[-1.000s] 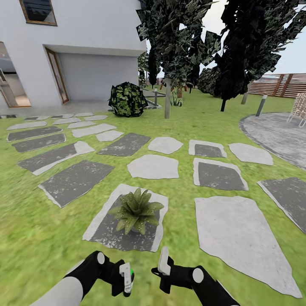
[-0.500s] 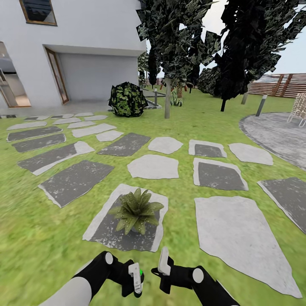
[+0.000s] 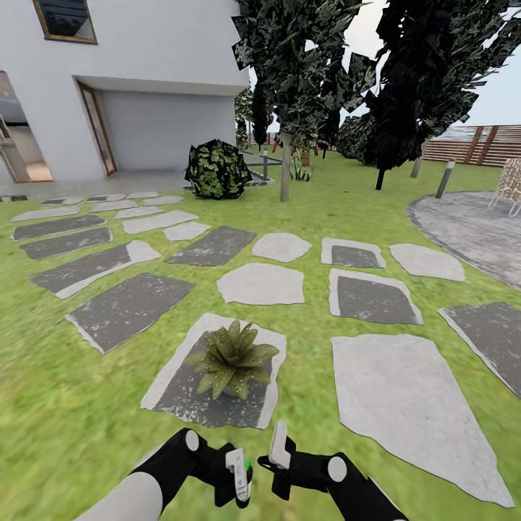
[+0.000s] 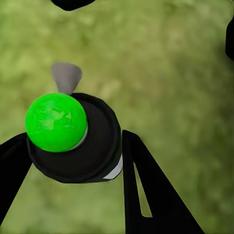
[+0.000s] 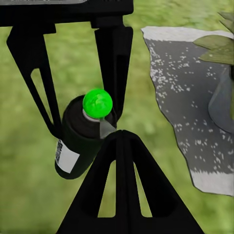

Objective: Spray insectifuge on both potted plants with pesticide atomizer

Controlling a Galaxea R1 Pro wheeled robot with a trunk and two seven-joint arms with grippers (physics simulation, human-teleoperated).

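The pesticide atomizer (image 4: 73, 139), black with a green tip, is clamped between the left gripper (image 3: 239, 474) fingers, just short of the potted plant (image 3: 231, 358); the right gripper (image 3: 278, 452) is held just beside it, its opening impossible to judge; the plant is set on a stepping stone (image 3: 192, 401).

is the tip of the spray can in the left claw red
No, the pesticide atomizer gripped between the left claw fingers has a bright green tip.
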